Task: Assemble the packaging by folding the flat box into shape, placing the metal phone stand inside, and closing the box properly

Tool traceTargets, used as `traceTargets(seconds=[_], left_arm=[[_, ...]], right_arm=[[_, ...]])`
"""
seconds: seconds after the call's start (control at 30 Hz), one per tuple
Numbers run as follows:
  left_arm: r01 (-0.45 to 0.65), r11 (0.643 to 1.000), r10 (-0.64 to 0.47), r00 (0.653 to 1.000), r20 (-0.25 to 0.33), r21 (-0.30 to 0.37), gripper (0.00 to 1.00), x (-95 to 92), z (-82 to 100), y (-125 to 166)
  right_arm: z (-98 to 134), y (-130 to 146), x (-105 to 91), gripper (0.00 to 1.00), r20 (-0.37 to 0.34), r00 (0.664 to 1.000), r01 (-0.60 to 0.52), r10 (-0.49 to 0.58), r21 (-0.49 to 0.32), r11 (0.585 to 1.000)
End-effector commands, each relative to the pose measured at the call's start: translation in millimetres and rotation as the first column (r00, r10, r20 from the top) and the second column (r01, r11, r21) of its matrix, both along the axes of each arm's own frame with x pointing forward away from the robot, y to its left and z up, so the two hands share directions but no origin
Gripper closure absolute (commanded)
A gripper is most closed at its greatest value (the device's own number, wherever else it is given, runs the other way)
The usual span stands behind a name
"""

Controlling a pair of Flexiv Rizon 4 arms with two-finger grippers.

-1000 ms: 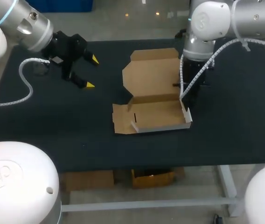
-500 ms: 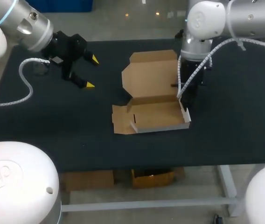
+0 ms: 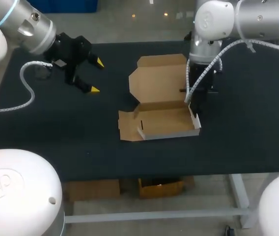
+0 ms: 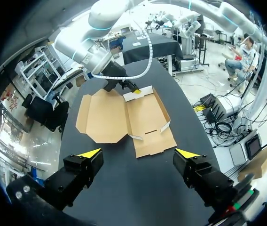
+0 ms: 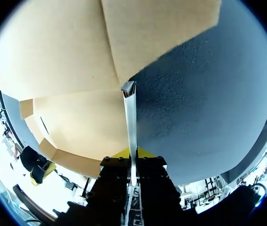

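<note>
At left, a wide-open, empty left gripper [image 3: 97, 75] hanging over the table [image 3: 41, 128], well apart from the box [image 3: 160, 93]. In the middle, box half formed: left flap [image 3: 127, 125] flat on the table, front wall [image 3: 169, 132] raised, lid [image 3: 159, 78] lying open on the far side. At right, right side flap [image 5: 131, 117] standing upright, pinched edge-on between the narrow-set fingers of the right gripper [image 5: 132, 151]. No phone stand seen in any view. Step in hand, most likely: setting up the right wall. To do it well: crease along the fold line, hold the flap square to the base, avoid dragging the light box across the table, tuck the flap end behind the front wall before letting go. Worth bringing the left gripper in to pin the base or raise the left flap to match.
</note>
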State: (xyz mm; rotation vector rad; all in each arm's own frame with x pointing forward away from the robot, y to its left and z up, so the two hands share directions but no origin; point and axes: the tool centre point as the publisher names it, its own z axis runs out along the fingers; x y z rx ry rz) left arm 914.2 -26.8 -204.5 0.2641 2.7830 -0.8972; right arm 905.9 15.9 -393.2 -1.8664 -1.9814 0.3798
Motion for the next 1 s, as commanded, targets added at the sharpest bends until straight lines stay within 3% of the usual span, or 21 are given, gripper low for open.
traceTargets(seconds=[0.03,1.0], left_arm=[[-0.001,1.0,0.001,1.0,0.0,0.003,0.0,-0.7,1.0,0.2],[-0.001,1.0,0.001,1.0,0.0,0.003,0.0,-0.7,1.0,0.2]], right_arm=[[-2.4,2.5,2.0,1.0,-0.002,1.0,-0.001,0.001,-0.007,1.0],[-6.5,3.0,-0.5,0.96,0.104,0.994,0.033,-0.031,-0.011,0.999]])
